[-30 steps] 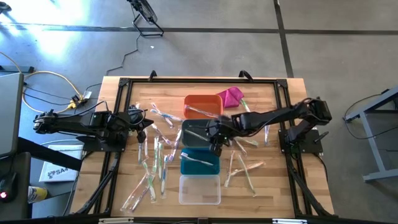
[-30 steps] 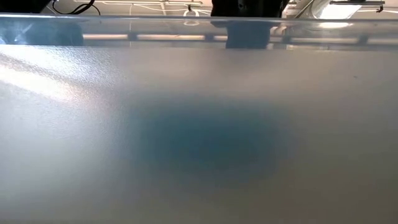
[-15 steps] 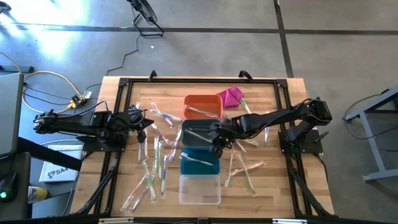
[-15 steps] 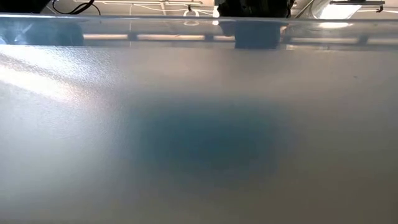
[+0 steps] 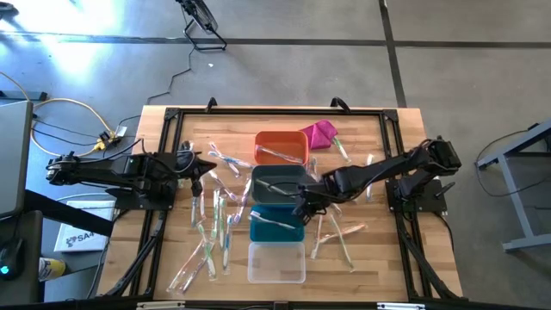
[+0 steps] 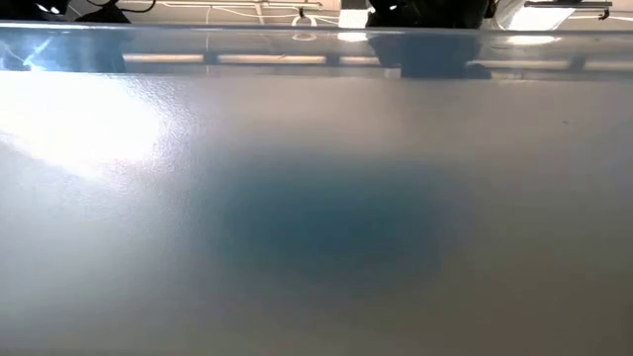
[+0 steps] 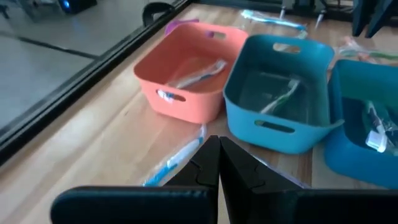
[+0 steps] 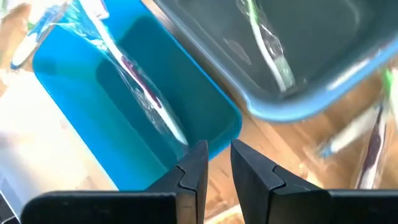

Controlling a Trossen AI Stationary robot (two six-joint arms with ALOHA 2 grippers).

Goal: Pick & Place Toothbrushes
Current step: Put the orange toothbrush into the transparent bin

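Early in the sorting, by the look of it. In the high view, 4 bins stacked in a column at frame centre: orange bin (image 5: 281, 147) with 1 toothbrush (image 5: 277, 155), grey bin (image 5: 277, 183) with 1 green-handled toothbrush (image 5: 274, 186), teal bin (image 5: 277, 224) with 1 toothbrush (image 5: 274, 220), clear bin (image 5: 276, 262) at the bottom apparently bare, though hard to be sure through the glare. So 3 placed, roughly. Plenty left: a loose scatter of toothbrushes (image 5: 215, 215) left of the bins, another scatter (image 5: 336, 232) lower right of them, a few more near the pink cloth (image 5: 320, 133) toward upper centre. Right gripper (image 5: 303, 207) poised just right of the teal bin's upper corner, fingers slightly apart with nothing between them, seen plainly in its wrist view (image 8: 214, 163). Left gripper (image 5: 200, 165) parked at left centre, over the table's left edge, fingers pressed together and carrying nothing (image 7: 216, 163). Low view blocked by a blurred surface; nothing useful there.
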